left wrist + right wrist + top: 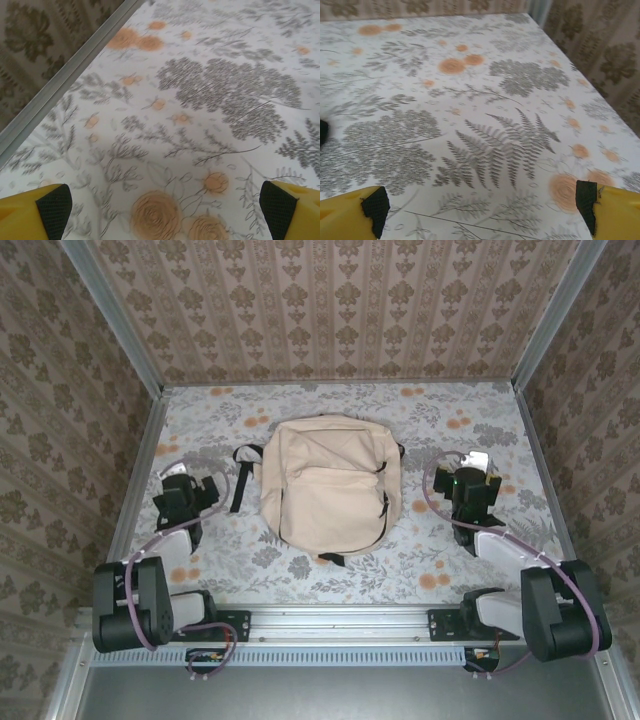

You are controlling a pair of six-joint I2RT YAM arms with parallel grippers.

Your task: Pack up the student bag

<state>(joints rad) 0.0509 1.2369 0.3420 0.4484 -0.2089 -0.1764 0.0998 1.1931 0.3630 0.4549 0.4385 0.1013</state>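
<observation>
The student bag (328, 487), a large cream backpack with black straps, lies flat in the middle of the flowered table, its front pocket facing up. My left gripper (186, 492) rests to the bag's left, well apart from it, and is open: its yellow fingers (35, 212) stand wide over bare tablecloth. My right gripper (470, 484) sits to the bag's right, also apart from it and open, with yellow fingertips (610, 210) spread and nothing between them. A dark bit at the left edge of the right wrist view (322, 132) is too small to name.
Patterned walls (330, 310) close in the back and both sides of the table. A metal rail (60, 80) runs along the left edge close to my left gripper. A black strap (243, 475) trails from the bag toward the left.
</observation>
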